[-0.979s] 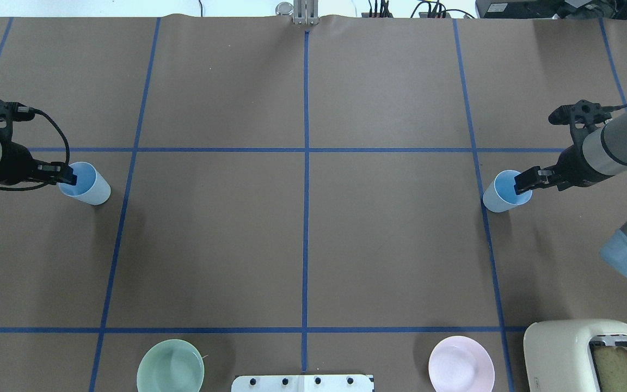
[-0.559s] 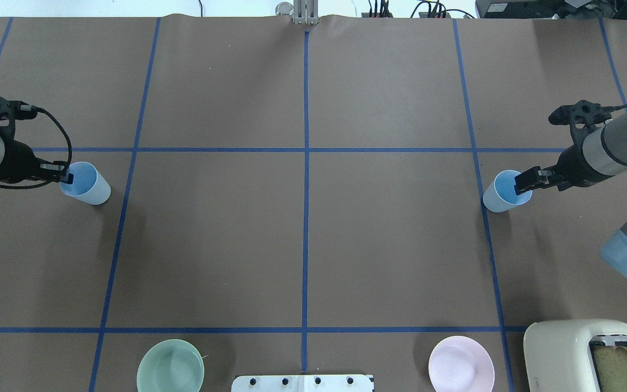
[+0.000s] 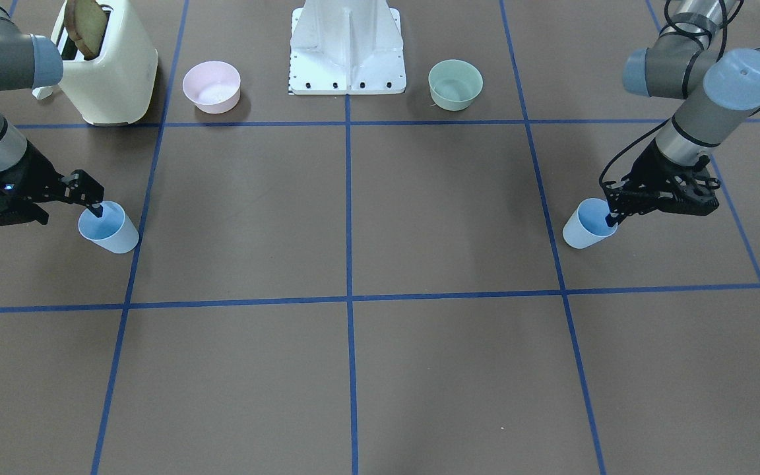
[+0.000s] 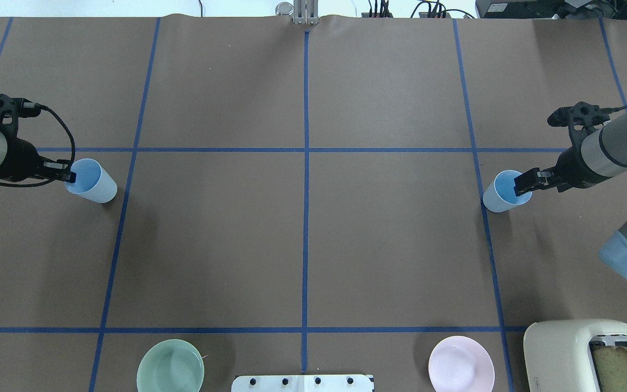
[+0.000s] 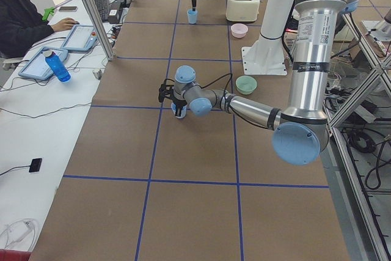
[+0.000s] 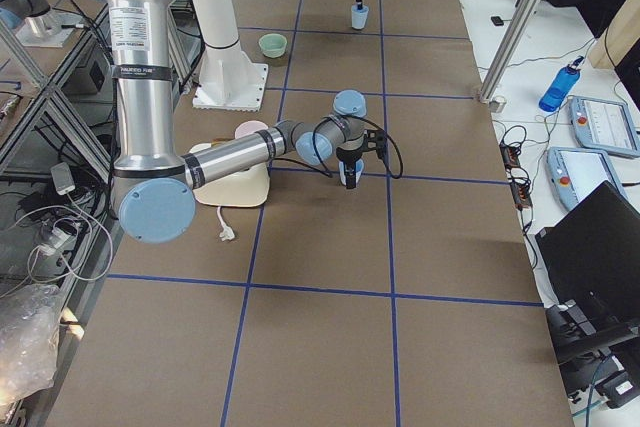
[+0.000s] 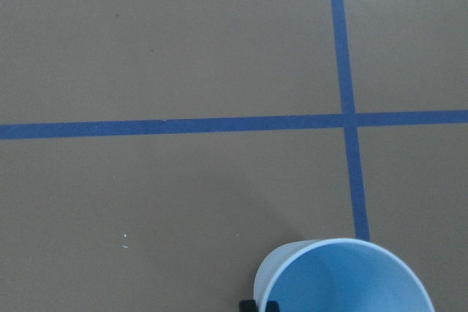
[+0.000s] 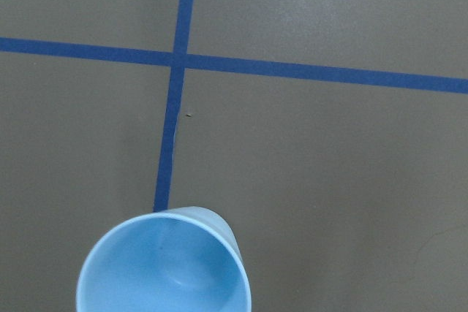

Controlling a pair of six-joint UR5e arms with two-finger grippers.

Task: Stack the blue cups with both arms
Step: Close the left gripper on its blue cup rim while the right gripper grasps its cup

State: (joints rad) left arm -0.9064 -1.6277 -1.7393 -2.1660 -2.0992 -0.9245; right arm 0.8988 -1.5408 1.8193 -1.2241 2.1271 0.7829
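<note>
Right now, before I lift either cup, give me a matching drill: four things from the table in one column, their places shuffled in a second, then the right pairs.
Things
1. left cup
2. right cup
3. pink bowl
4. bread slice

Places
A. standing in the toaster's slot
B. held at the rim, on the green bowl's half of the table
C. between the toaster and the white base stand
D. with an open gripper at the rim, on the toaster's half of the table

Pairs: 1-B, 2-D, 3-C, 4-A
</note>
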